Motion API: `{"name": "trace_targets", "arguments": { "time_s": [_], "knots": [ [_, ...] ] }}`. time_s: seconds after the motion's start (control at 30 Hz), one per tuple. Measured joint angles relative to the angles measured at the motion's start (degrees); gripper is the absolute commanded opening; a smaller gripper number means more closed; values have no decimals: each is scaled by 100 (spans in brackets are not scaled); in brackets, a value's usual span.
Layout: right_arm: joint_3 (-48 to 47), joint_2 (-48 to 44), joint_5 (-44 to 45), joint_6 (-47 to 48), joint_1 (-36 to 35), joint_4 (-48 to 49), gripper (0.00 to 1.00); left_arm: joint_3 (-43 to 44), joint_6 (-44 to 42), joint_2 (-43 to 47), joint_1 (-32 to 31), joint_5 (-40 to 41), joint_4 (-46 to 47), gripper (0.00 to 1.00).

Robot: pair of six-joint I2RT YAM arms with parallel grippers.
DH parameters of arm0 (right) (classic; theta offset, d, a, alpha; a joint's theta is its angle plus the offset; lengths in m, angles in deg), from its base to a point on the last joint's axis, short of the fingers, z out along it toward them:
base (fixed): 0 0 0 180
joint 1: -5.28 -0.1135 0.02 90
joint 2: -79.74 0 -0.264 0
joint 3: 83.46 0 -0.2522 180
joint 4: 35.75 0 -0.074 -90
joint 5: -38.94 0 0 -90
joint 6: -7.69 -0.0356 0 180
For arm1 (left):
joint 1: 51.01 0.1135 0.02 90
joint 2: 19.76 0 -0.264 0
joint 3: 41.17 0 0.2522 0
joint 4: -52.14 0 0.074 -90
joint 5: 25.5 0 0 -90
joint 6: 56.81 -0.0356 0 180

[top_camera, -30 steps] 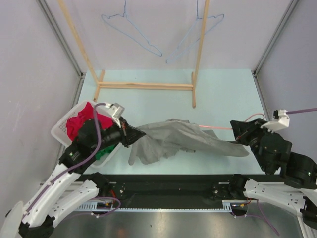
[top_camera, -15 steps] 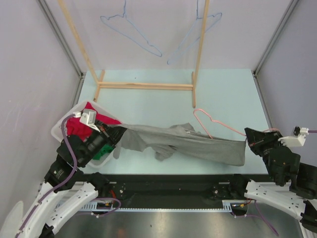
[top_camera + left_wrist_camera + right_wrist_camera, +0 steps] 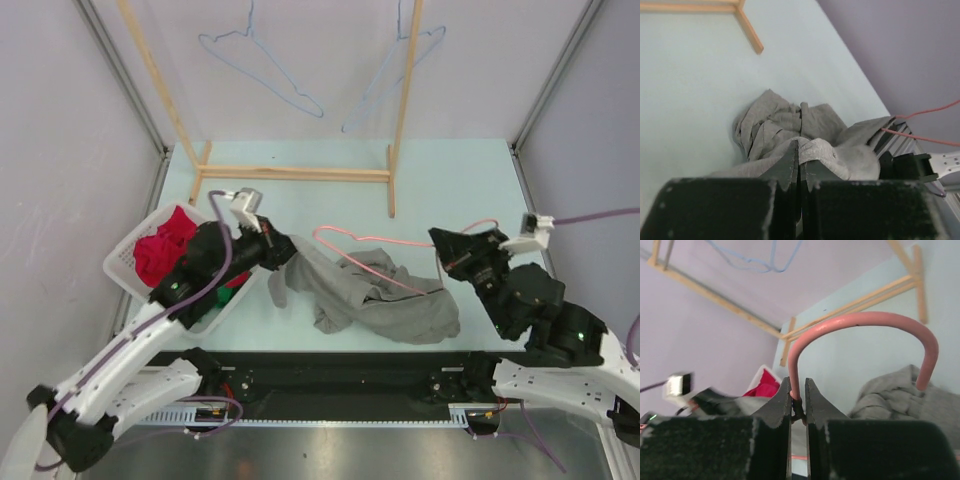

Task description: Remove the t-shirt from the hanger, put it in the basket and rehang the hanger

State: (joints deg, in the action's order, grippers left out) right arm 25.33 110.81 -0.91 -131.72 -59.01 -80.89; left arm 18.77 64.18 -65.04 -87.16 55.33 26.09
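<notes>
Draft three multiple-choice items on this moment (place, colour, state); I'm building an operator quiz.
1. Where does the white basket stand? A) on the left side of the table B) on its right side C) at its far edge
2. What colour is the hanger in the right gripper? A) blue B) pink C) white
3. What is the left gripper doing? A) open B) shut on the grey t-shirt C) shut on the hanger
Answers: 1 A, the top view shows it at the left edge; 2 B, the wire it clamps is pink; 3 B, grey cloth is pinched in it.
</notes>
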Motion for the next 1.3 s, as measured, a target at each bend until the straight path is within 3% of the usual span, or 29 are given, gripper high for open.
{"name": "trace_targets", "arguments": {
  "time_s": [0.13,0.3,0.4,0.43,0.53,0.6,0.93,1.2,1.3],
  "knots": [
    [-439,778,-660,428,2,957,0,85,-42,-929,0,-205,120,0],
    [-876,1300,-1456,776,42,1786,0,87,-90,-1172,0,-216,118,4],
    [-1008,1366,-1843,944,87,2074,0,164,-170,-1172,0,-153,83,27],
    [-1023,1362,-1961,1019,105,2138,0,210,-195,-1172,2,-127,24,45],
    [-1029,1272,-2225,1294,131,2201,0,369,-321,-1165,4,-7,-136,67],
    [-979,1126,-2306,1486,142,2175,0,494,-409,-1139,7,79,-284,75],
    [-457,9,-2588,2758,164,1224,0,1766,-754,-511,11,-407,-1091,82],
    [-678,116,-2754,3547,164,-356,0,1878,-398,-382,-26,-2546,-553,81],
    [-960,507,-2736,3703,164,-907,0,1871,-365,-577,-282,-2736,-487,80]
  ]
}}
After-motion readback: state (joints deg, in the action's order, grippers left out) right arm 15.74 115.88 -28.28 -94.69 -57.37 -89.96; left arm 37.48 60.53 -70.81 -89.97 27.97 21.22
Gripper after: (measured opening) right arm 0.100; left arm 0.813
